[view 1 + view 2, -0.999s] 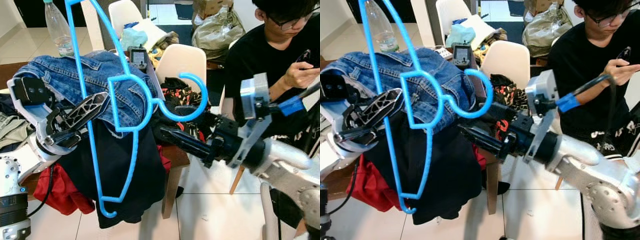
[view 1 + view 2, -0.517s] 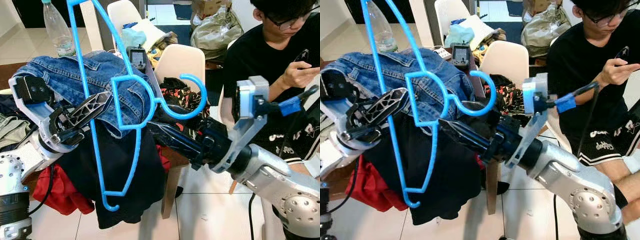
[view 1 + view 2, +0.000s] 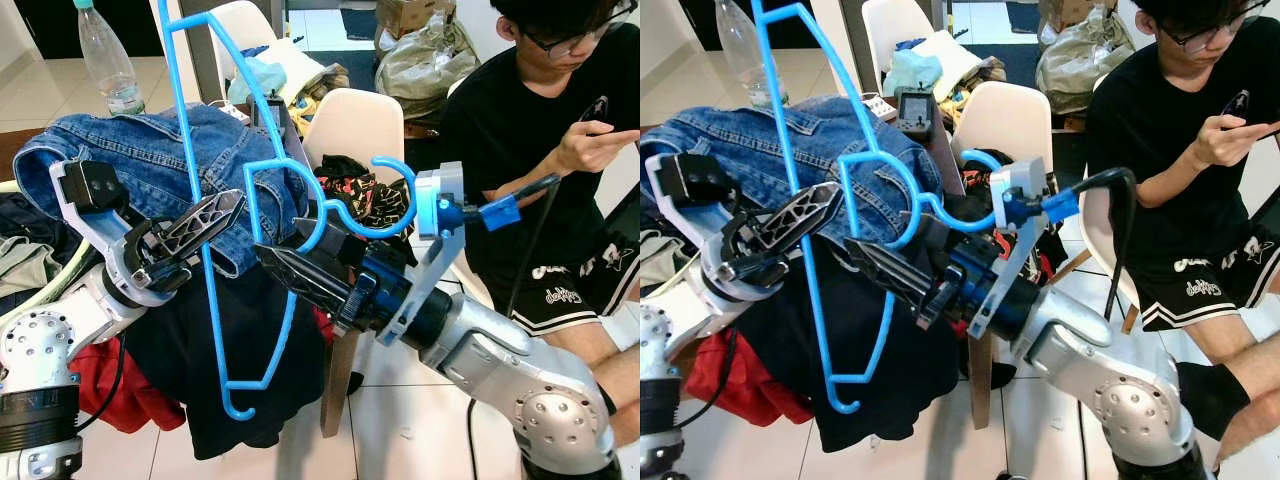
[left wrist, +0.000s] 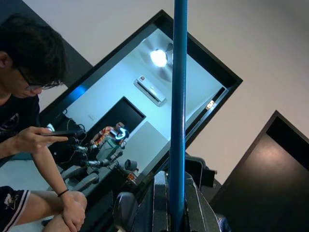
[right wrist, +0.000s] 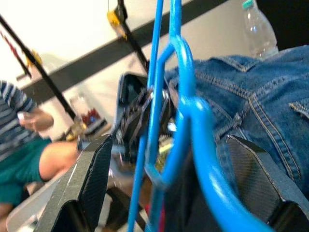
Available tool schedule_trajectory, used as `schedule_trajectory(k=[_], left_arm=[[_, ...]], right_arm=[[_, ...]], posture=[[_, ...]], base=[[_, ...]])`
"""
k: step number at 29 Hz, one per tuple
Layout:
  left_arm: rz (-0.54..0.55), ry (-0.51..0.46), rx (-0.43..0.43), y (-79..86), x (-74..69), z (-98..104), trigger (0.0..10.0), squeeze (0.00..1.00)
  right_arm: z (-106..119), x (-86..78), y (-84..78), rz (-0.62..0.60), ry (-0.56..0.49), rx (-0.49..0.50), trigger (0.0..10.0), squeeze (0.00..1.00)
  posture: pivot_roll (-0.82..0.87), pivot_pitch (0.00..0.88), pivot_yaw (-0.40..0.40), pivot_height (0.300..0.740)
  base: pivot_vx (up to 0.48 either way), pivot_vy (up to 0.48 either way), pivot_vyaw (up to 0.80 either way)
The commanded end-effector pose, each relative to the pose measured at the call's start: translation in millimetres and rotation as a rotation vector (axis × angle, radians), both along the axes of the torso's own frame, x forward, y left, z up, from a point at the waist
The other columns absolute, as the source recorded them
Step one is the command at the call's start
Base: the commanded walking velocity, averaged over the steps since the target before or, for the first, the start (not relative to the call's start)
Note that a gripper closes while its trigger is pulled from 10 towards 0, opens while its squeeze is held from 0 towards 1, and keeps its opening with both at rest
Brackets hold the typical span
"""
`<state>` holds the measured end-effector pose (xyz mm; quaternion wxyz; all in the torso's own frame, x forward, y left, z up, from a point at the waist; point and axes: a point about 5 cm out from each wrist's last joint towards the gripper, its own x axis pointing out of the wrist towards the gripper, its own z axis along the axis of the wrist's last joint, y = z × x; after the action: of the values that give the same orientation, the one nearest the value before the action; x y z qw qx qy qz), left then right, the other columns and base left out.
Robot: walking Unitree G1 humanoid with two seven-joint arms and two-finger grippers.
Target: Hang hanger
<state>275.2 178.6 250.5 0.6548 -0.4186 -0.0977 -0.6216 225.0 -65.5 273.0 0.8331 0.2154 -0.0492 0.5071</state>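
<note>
- Left gripper [image 3: 205, 232] is pinching one long bar of the blue hanger [image 3: 268, 215], fingers pressed together on it, holding the hanger upright in front of the denim jacket [image 3: 150, 160].
- Left wrist view is showing what the eye views are not: the hanger bar [image 4: 177, 116] running straight up out of the clamped fingers, against a pale ceiling with a light and an air-conditioning unit.
- Right gripper [image 3: 290, 275] is sitting just below the hanger's neck, black fingers pointing toward the jacket; eye views are not settling how far apart they are.
- Right wrist view is settling it: the two fingers [image 5: 91, 179] are spread wide, with the hanger's thick blue neck [image 5: 195, 145] running between them, not gripped.
- Hanger's hook [image 3: 395, 200] is curling open toward the white chair [image 3: 355, 125], hanging on nothing.
- Jacket is lying draped over a pile of dark and red clothes [image 3: 230, 330] on a wooden table [image 3: 340, 345].
- Clear plastic bottle [image 3: 105, 65] is standing behind the jacket.
- Person in a black shirt [image 3: 520, 130] is sitting beside the chair, on the far side from the jacket, holding a phone [image 3: 598, 108].
</note>
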Motion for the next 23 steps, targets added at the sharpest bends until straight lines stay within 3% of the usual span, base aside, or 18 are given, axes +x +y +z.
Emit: schedule_trajectory(k=[1, 2, 15, 16, 19, 20, 21, 22, 23], left_arm=[[-0.01, -0.013, 0.023, -4.0, -1.9, 1, 0.0, 0.0], [-0.012, -0.016, 0.022, -4.6, -1.7, 1, 0.0, 0.0], [0.014, -0.024, 0.018, -5.2, 0.2, 1, 0.0, 0.0], [0.036, -0.019, 0.023, -5.6, 2.0, 1, 10.0, 0.0], [0.08, -0.006, 0.024, -5.6, 6.2, 1, 10.0, 0.0], [0.11, 0.003, 0.018, -5.3, 9.6, 0, 10.0, 0.38], [0.11, 0.003, 0.018, -5.3, 9.6, 0, 10.0, 0.38], [0.129, 0.014, 0.001, -5.1, 12.3, 0, 10.0, 0.91], [0.147, 0.022, -0.017, -5.1, 14.7, 0, 10.0, 1.0]], right_arm=[[-2, -0.3, 3.8, 0.015, 0.016, -0.006, 10.0, 0.0], [-2, 2.1, 2.7, -0.002, 0.02, 0.004, 0.0, 0.0], [0, 6.8, 2.5, -0.047, 0.025, 0.018, 0.0, 0.0], [0, 7.5, 2.2, -0.053, 0.023, 0.024, 0.0, 0.0], [1, 8.8, 1.3, -0.064, 0.02, 0.032, 0.0, 0.0], [2, 9.9, 0.4, -0.071, 0.019, 0.034, 0.0, 0.0], [2, 9.9, 0.4, -0.071, 0.019, 0.034, 0.0, 0.0], [2, 10.7, -0.5, -0.079, 0.017, 0.036, 0.0, 0.0], [2, 11.5, -1.4, -0.086, 0.017, 0.037, 0.0, 0.0]], posture=[[-0.01, 0.142, 0.041, 0.74], [-0.01, 0.142, 0.041, 0.74], [-0.01, 0.134, 0.036, 0.74], [-0.01, 0.134, 0.036, 0.74], [-0.01, 0.134, 0.036, 0.74], [-0.01, 0.134, 0.036, 0.74], [-0.01, 0.134, 0.036, 0.74], [-0.01, 0.13, 0.036, 0.74], [-0.01, 0.13, 0.036, 0.74]], base=[[0.0, 0.0, 0.0], [0.0, 0.0, 0.0], [0.0, 0.0, 0.0], [0.0, 0.0, 0.0], [0.0, 0.0, 0.0], [0.0, 0.0, 0.0], [0.0, 0.0, 0.0], [0.0, 0.0, 0.0], [0.0, 0.0, 0.0]])
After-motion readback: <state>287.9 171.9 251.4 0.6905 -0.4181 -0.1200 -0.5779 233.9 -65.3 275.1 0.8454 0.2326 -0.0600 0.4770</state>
